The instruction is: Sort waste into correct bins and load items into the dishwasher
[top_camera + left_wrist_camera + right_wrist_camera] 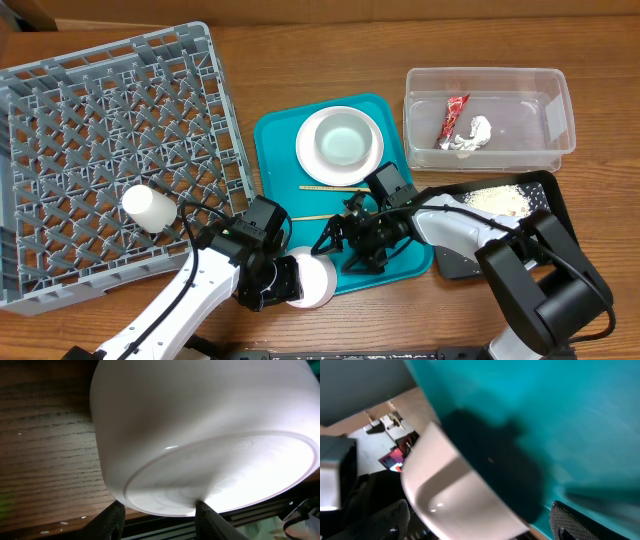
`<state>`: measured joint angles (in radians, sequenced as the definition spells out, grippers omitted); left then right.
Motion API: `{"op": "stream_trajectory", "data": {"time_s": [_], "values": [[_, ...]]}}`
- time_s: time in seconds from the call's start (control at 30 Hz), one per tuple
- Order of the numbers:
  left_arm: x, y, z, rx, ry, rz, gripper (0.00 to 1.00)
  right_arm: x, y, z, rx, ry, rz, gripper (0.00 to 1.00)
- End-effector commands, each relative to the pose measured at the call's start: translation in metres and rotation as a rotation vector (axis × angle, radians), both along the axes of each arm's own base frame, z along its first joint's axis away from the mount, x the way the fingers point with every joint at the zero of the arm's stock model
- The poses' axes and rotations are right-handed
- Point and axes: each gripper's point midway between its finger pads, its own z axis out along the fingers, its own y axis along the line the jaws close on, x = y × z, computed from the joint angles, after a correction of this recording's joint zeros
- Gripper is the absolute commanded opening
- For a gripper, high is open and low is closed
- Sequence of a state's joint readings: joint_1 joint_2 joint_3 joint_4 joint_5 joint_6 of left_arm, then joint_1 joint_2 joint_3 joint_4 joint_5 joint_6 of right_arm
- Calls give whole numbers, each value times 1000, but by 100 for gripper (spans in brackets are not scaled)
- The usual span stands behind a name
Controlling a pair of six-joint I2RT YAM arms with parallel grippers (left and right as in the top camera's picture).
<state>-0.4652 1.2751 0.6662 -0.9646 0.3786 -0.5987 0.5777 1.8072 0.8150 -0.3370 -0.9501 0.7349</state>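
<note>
Left gripper [292,281] stays still, part open at pink bowl [318,283]; right gripper [340,252] gapes empty.

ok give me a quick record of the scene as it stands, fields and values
dish rack: white cup inside
teal tray: white plate under grey-green bowl; two chopsticks
clear tub: red wrapper, tissue
black tray: rice
left gripper: part open, at pink bowl
right gripper: open, over teal tray
</note>
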Motion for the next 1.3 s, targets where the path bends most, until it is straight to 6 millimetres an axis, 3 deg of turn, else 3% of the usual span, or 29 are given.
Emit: {"op": "stream_trajectory", "data": {"time_s": [0.0, 0.2, 0.37, 0.87, 1.1, 1.13, 1.17, 1.27], "values": [[-1, 17, -17, 104, -7, -6, 47, -10, -3, -10, -17, 96, -55, 91], [0, 16, -17, 102, -11, -6, 47, -23, 18, 32, 241, 118, 66, 91], [1, 16, -16, 102, -13, -5, 49, -28, 23, 52, 364, 104, 136, 87], [17, 24, 4, 172, -57, -5, 51, -52, 32, 74, 463, 98, 254, 72], [20, 22, 8, 170, -65, -7, 50, -60, 36, 73, 457, 106, 276, 44], [19, 23, 8, 171, -62, -8, 50, -60, 36, 73, 457, 106, 276, 38], [19, 23, 9, 168, -65, -7, 50, -61, 36, 73, 457, 107, 276, 25], [23, 23, 17, 175, -84, -6, 49, -61, 36, 76, 458, 110, 276, 17]]}}
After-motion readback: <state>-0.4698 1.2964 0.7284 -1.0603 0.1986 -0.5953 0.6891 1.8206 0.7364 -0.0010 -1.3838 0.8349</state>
